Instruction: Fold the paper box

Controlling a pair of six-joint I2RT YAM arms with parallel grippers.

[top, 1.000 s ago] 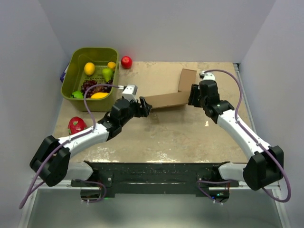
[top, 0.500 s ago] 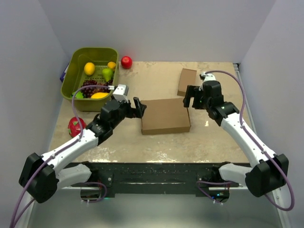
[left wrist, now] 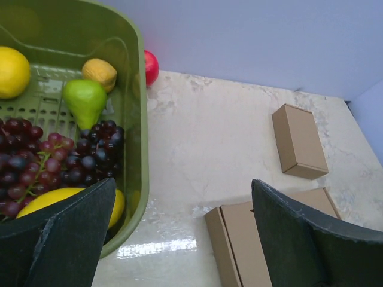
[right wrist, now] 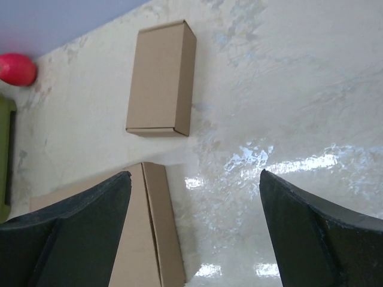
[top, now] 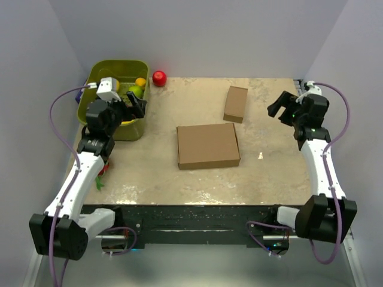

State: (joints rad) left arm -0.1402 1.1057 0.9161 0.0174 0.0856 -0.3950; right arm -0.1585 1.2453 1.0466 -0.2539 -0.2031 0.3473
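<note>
The paper box (top: pixel 208 146) lies flat and closed in the middle of the table, a shallow brown cardboard rectangle. Nothing touches it. My left gripper (top: pixel 136 106) hovers open over the green basket's right rim, well left of the box. In the left wrist view, the box's corner (left wrist: pixel 242 239) shows between the spread fingers of the left gripper (left wrist: pixel 184 185). My right gripper (top: pixel 279 106) is raised at the far right, open and empty. Its wrist view shows the right gripper (right wrist: pixel 195 174) above bare table, with the box's right edge (right wrist: pixel 152 233) below.
A smaller brown cardboard box (top: pixel 236 104) (left wrist: pixel 299 140) (right wrist: pixel 160 78) lies behind the paper box. A green basket (top: pixel 96 75) (left wrist: pixel 134 119) of fruit stands at the back left. A red apple (top: pixel 159 78) (left wrist: pixel 149 67) sits beside it by the back wall.
Both grippers let go and opened, then drew back from the paper box, left toward the basket, right toward the right wall. The box went from lid raised to lying closed.
</note>
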